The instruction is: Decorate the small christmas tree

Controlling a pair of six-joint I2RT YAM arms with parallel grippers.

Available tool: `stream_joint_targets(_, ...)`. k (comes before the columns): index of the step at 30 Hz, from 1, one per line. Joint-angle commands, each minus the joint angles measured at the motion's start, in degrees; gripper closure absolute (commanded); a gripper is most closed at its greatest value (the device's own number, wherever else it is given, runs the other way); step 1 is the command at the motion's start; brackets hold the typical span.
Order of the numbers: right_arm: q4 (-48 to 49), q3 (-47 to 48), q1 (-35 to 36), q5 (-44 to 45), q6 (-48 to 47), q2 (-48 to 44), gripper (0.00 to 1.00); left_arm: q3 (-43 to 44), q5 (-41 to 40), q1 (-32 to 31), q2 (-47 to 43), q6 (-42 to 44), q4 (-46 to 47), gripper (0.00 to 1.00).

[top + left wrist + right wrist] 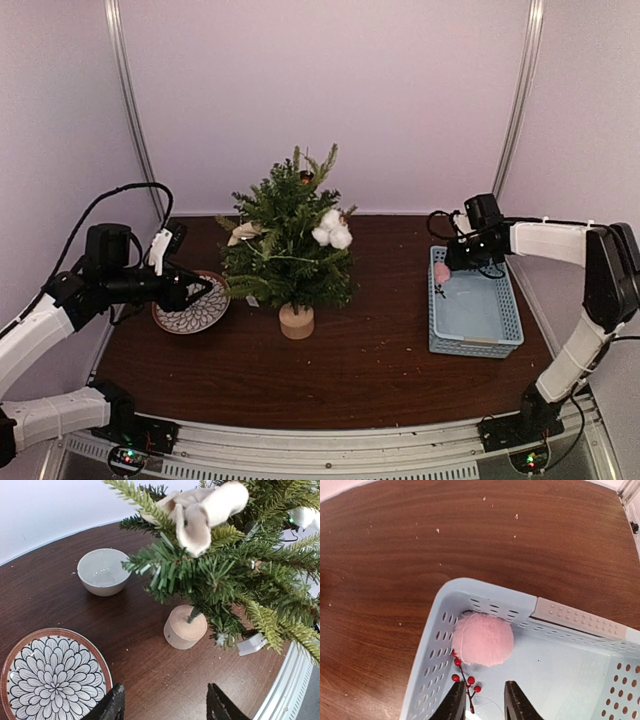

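The small christmas tree stands mid-table on a pale wooden stump. It carries white cotton puffs, a beige fabric ornament and a small brown piece near the top. In the left wrist view the beige ornament hangs above the stump. My left gripper is open and empty, just left of the tree. My right gripper hovers over the basket's far left corner, jaws apart. Below it lie a pink pompom and a red berry sprig.
A light blue perforated basket sits at the right; its wall shows in the right wrist view. A flower-patterned plate lies under my left gripper. A small white bowl stands behind the tree. A white tag hangs from the tree's low branches.
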Motion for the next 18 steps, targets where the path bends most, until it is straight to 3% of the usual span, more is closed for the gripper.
stream_joint_targets(1,2.33,0.16,-0.32,-1.33,-0.76,4.61,0.67,1.16,-1.2,0.36,-1.27,-0.19,1.04,0.44)
stream_joint_targets(11,1.22,7.08,-1.96,0.57,-0.75,12.75,0.64,1.44,-2.3,0.36,-1.68,-1.17,0.49,0.44)
stream_joint_targets(18,-2.49,12.3,-3.26,-4.18,-1.16,17.91,0.62,1.66,-2.51,0.36,-0.32,-1.16,0.84,0.44)
